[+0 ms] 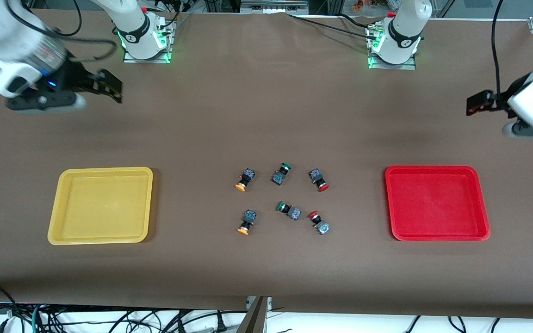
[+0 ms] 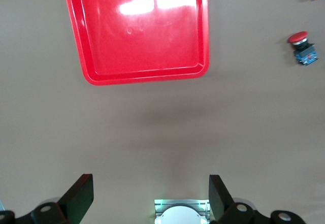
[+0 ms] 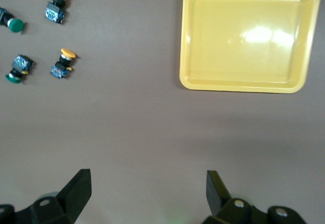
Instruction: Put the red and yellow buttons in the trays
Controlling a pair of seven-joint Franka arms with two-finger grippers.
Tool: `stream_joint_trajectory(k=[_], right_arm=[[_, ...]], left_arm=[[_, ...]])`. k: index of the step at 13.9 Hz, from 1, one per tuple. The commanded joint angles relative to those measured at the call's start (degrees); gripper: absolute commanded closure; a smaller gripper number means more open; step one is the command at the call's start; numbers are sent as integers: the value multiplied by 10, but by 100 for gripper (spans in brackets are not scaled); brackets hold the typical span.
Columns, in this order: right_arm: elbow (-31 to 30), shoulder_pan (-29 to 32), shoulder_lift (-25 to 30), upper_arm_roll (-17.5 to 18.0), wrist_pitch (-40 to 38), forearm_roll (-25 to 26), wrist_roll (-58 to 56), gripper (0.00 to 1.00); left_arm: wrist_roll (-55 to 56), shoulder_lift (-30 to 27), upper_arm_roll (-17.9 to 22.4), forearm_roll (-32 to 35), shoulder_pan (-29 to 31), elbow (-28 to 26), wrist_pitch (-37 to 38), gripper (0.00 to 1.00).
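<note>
Two yellow-capped buttons (image 1: 244,179) (image 1: 247,222) and two red-capped buttons (image 1: 318,179) (image 1: 319,223) lie mid-table, between an empty yellow tray (image 1: 102,206) toward the right arm's end and an empty red tray (image 1: 436,203) toward the left arm's end. My left gripper (image 1: 479,102) hangs open and empty, up in the air by the red tray's end; its wrist view shows the red tray (image 2: 137,31) and a red button (image 2: 303,49). My right gripper (image 1: 109,85) hangs open and empty by the yellow tray's end; its wrist view shows the yellow tray (image 3: 244,36) and both yellow buttons (image 3: 57,5) (image 3: 62,64).
Two green-capped buttons (image 1: 281,173) (image 1: 289,210) lie among the red and yellow ones. The arm bases (image 1: 144,37) (image 1: 393,44) stand along the table edge farthest from the front camera. Cables hang below the table edge nearest that camera.
</note>
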State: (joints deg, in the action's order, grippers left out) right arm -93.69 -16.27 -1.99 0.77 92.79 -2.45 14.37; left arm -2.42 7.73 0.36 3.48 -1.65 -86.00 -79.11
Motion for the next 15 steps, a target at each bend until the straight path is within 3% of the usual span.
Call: stream_joint_trajectory(k=[1,4,8,11,15], right_arm=[[5,-43,-87,3,78,-1,105,0],[10,-99,-184,4,199,-17,251,1],[43,-140,-304,5,321,-75,358,1],[47,-179,-373,5,440,-84,412,1],[47,-201,-426,5,503,-84,447,1]], left_arm=[[-8,20,2,9,0,7,11,0],[17,52,0,2,-9,13,0,0],[129,136,-11,-8,-37,27,-92,0],[199,184,-12,-43,-51,28,-168,0],[315,229,-12,-105,-97,24,-235,0]])
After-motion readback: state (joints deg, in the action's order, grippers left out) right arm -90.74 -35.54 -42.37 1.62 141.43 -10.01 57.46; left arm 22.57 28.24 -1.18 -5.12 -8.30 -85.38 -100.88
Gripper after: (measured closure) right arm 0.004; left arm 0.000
